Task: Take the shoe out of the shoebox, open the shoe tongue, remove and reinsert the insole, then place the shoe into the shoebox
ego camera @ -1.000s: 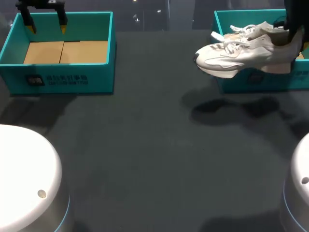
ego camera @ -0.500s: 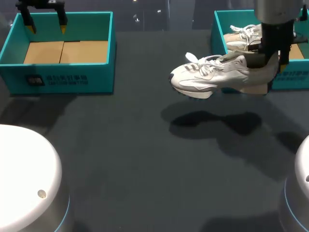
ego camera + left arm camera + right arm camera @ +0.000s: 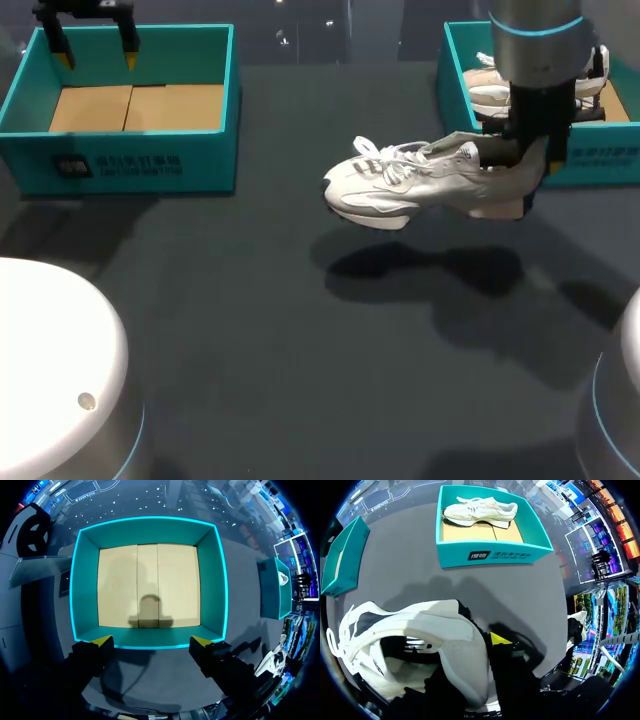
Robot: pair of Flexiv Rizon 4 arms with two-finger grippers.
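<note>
— What sort of place are we in?
— A robot lab bench, we think: a dark matte table (image 3: 260,300) with our round white arm bases (image 3: 50,360) at its near corners.
— Anything else?
— The left shoebox (image 3: 130,160) and right shoebox (image 3: 600,168), matching teal, stand well apart on it.

The shoe (image 3: 420,180) is off-white with pale grey side panels and white laces, the desk (image 3: 250,300) beneath it dark grey, and the near shoebox (image 3: 605,170) behind it and far shoebox (image 3: 200,150) beyond its toe both teal, floored in tan.
</note>
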